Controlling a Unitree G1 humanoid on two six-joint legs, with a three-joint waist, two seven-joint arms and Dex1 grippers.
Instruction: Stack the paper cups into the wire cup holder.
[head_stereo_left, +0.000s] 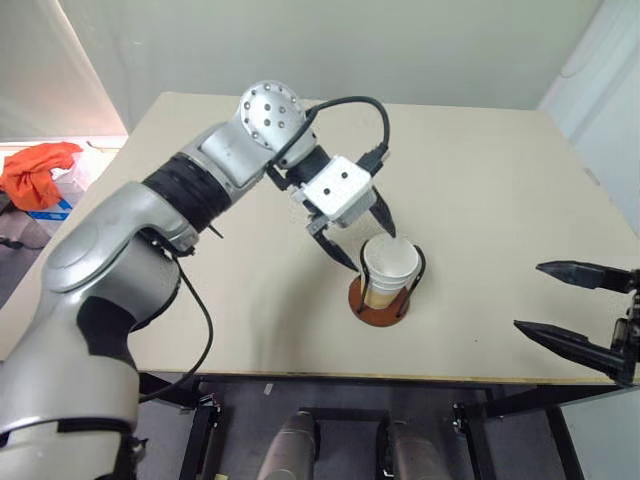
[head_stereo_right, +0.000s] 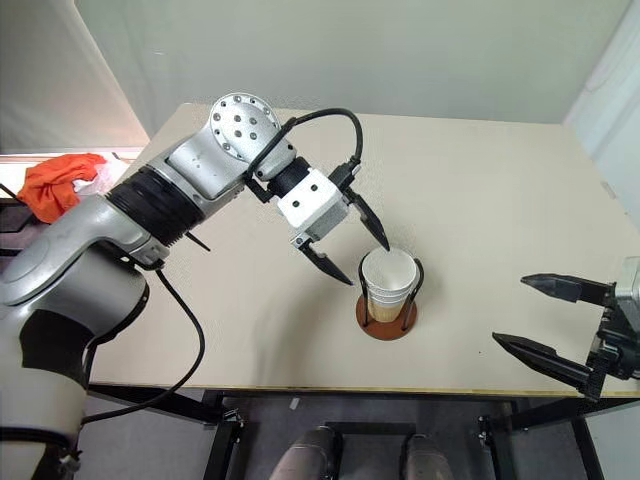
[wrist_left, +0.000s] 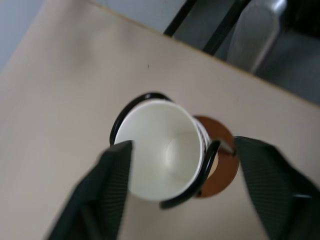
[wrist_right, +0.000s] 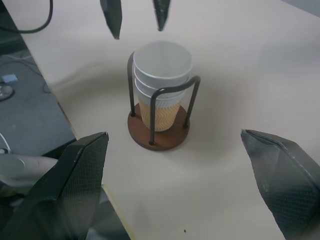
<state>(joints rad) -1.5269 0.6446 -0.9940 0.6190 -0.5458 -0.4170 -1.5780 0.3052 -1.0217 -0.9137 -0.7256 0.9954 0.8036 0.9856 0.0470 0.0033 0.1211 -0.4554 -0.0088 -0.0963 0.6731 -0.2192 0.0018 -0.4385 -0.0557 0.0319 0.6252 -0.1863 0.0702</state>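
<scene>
Cups nested in the holder, left jaws spread just above the rim, and the exit is the risky bit.

Nearest the robot, well out to the right of the wire cup holder (wrist_right: 159, 131), the right gripper (head_stereo_right: 548, 321) hangs over the table (head_stereo_left: 480, 190) edge with its fingers wide apart and nothing between them. At the holder itself, the paper cups (wrist_right: 161, 85) sit stacked inside the two black wire loops on the brown disc, white rims stepped one above another. Just above and behind the top rim, the left gripper (head_stereo_right: 356, 252) stands released, one finger to each side of the cup mouth, gripping nothing. The danger, as I read it: a fingertip snags the rim or a loop as the arm lifts away, tipping the light stack or dragging the holder toward the near table edge.
</scene>
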